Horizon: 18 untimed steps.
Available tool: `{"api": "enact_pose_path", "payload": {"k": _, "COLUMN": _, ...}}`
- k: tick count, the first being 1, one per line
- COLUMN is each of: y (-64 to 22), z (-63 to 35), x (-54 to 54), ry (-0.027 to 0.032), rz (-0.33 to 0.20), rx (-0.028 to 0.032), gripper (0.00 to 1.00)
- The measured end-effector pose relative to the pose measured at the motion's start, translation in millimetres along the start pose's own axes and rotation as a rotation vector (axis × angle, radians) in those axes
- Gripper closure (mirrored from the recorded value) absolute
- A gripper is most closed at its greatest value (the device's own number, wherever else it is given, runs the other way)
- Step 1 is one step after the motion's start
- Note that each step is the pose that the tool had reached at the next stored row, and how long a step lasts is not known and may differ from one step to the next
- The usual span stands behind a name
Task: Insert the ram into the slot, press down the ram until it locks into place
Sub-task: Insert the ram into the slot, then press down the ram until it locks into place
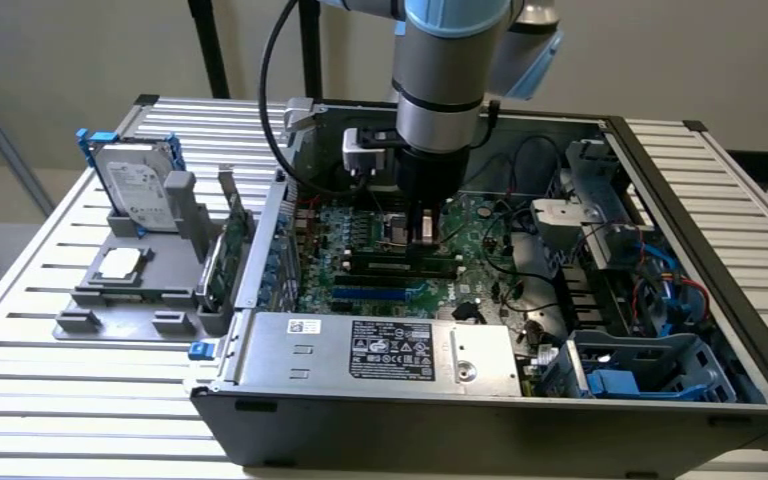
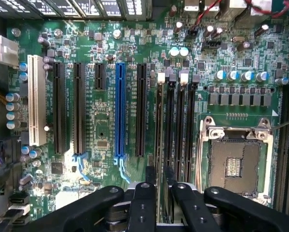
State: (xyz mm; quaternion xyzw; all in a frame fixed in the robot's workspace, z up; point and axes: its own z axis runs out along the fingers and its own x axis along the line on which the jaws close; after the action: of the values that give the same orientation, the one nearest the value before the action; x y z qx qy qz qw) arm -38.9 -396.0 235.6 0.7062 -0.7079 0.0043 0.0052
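The ram (image 2: 159, 125) shows edge-on as a thin strip standing in the outermost of the black memory slots (image 2: 178, 125) on the green motherboard. In the exterior view the ram (image 1: 398, 266) lies as a long dark stick across the board inside the open computer case. My gripper (image 1: 427, 240) points straight down into the case, just above the ram. In the wrist view my gripper (image 2: 159, 170) has its black fingers (image 2: 142, 203) a narrow gap apart, one tip on each side of the ram. I cannot tell whether the tips touch it.
The empty CPU socket (image 2: 234, 164) lies beside the memory slots; a blue expansion slot (image 2: 119, 111) and black ones lie on the other side. The power supply (image 1: 377, 350), a drive cage (image 1: 638, 370) and cables crowd the case. A hard drive (image 1: 137, 185) stands on a grey fixture (image 1: 131, 280).
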Motion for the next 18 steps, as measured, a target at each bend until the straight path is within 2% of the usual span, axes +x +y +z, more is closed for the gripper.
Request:
{"api": "enact_pose_path", "payload": {"k": 5, "y": 3.3, "z": -6.7, "x": 0.4, "ry": -0.0054, "rz": 0.000, "rx": -0.0001, "gripper": 0.79}}
{"api": "enact_pose_path", "payload": {"k": 7, "y": 4.6, "z": -7.0, "x": 0.3, "ry": -0.0080, "rz": 0.000, "rx": -0.0001, "gripper": 0.81}}
{"api": "enact_pose_path", "payload": {"k": 8, "y": 4.7, "z": -7.0, "x": 0.3, "ry": -0.0087, "rz": 0.000, "rx": -0.0001, "gripper": 0.87}}
{"api": "enact_pose_path", "payload": {"k": 18, "y": 4.8, "z": -7.1, "x": 0.4, "ry": -0.0090, "rz": 0.000, "rx": -0.0002, "gripper": 0.89}}
